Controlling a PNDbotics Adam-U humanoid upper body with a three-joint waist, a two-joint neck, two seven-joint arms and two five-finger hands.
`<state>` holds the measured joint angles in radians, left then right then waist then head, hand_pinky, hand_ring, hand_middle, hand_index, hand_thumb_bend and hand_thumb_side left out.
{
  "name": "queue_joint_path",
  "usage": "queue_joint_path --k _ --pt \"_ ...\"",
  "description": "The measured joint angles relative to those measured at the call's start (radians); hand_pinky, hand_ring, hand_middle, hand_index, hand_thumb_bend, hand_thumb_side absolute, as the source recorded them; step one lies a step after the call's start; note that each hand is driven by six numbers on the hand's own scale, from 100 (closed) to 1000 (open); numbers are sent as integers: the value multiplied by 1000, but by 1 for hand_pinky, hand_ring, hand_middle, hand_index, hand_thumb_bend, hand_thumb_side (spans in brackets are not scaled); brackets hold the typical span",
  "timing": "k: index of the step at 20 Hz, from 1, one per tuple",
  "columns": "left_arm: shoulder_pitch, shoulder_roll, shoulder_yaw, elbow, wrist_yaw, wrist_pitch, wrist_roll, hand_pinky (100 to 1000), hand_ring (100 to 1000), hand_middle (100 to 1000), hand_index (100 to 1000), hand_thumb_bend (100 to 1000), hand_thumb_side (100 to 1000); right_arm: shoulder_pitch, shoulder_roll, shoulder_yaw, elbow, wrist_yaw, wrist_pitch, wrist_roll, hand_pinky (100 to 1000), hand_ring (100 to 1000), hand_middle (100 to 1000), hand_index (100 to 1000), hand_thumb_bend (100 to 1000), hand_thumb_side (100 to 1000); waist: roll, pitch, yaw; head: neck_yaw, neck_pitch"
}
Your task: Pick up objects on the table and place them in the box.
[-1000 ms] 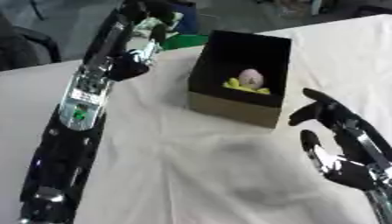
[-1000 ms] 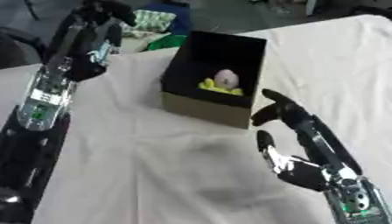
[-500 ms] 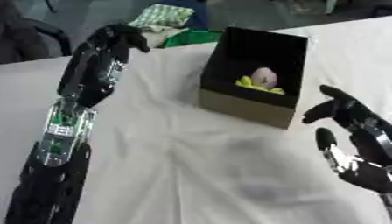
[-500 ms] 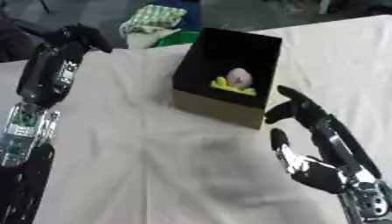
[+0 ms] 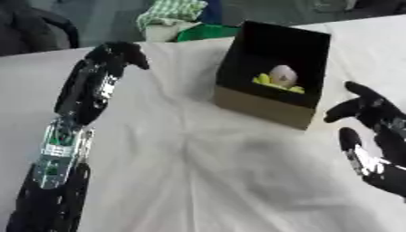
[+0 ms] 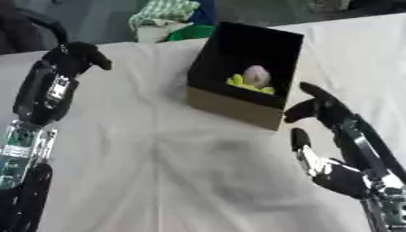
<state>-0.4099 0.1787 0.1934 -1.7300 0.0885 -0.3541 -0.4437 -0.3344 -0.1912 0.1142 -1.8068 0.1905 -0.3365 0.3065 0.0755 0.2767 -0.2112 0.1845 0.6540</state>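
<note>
A black-lined box (image 5: 258, 105) with tan outer walls stands on the white cloth at centre right. Inside it lie a pale pink egg-shaped thing (image 5: 282, 74) and a yellow thing (image 5: 264, 80). My left hand (image 5: 117, 53) hangs over the cloth at the upper left, fingers curled, with nothing seen in it; it is well left of the box. My right hand (image 6: 333, 149) is open with its fingers spread, just right of the box's near right corner and not touching it.
At the table's far edge, behind the box, lie a green-and-white checked cloth (image 5: 169, 10), a green thing (image 5: 208, 31) and a whitish thing (image 5: 161, 32). The white tablecloth (image 5: 198, 172) is wrinkled in front.
My left hand has drawn back to the left, away from the green things at the far edge. The view has shifted a little. My right hand has hardly moved.
</note>
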Motion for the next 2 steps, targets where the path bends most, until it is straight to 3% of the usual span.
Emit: queue_joint_path --k 2 --pt "11 -3 2 -6 1 7 -4 741 609 598 751 100 684 0 1 3 0 -2 -1 2 829 666 650 1000 100 470 -6 0 1 3 5"
